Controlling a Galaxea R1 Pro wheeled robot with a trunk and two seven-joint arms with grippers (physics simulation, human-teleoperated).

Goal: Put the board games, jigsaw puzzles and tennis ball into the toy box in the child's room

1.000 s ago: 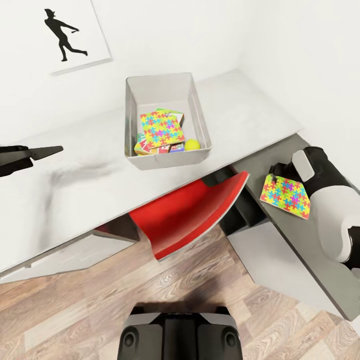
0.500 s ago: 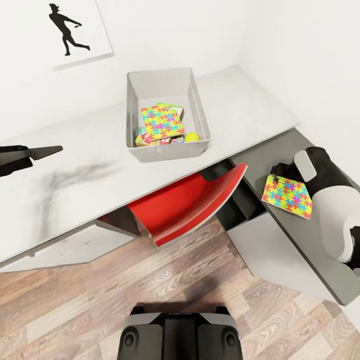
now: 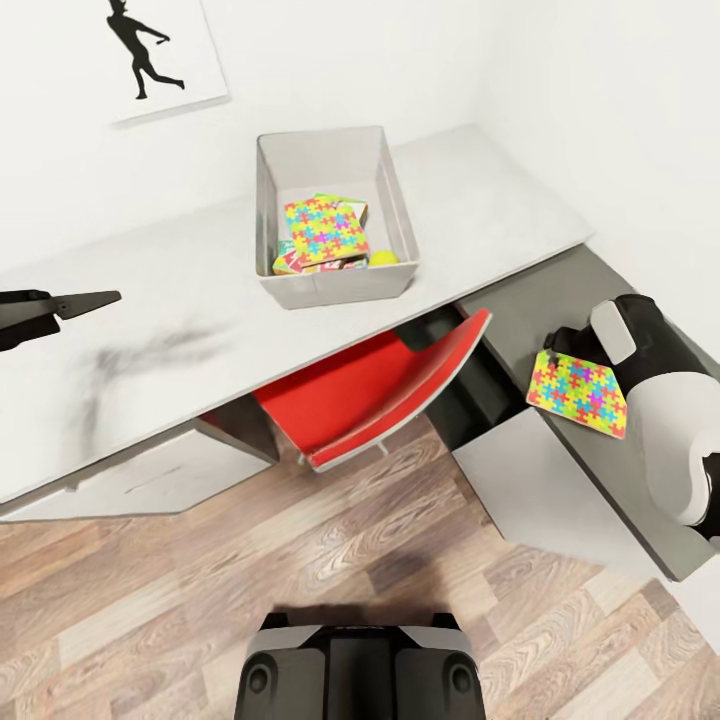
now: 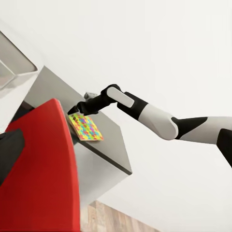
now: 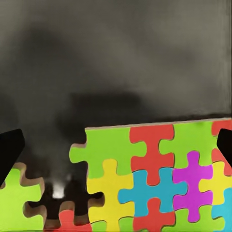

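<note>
Looking down from my head, I see the toy box [image 3: 335, 215] at twelve o'clock on the worktop [image 3: 180, 330], one jigsaw puzzle [image 3: 326, 230] lying on top of the board games [image 3: 300, 262] inside it. At three o'clock my right gripper [image 3: 562, 345] pinches the second jigsaw puzzle [image 3: 578, 392] over the dark cabinet top [image 3: 560, 300], while at nine o'clock my left gripper [image 3: 85, 302] looks open and empty. From my left wrist, that right gripper [image 4: 79, 110] holds the puzzle's [image 4: 85, 127] corner; from my right wrist, the puzzle [image 5: 154, 179] sits between my dark fingertips [image 5: 9, 147].

Jigsaw puzzle [image 3: 578, 393] multicolour; toy box [image 3: 398, 198] light grey; chair [image 3: 370, 390] red; table [image 3: 180, 300] pale speckled; floor [image 3: 400, 560] wood-plank.
</note>
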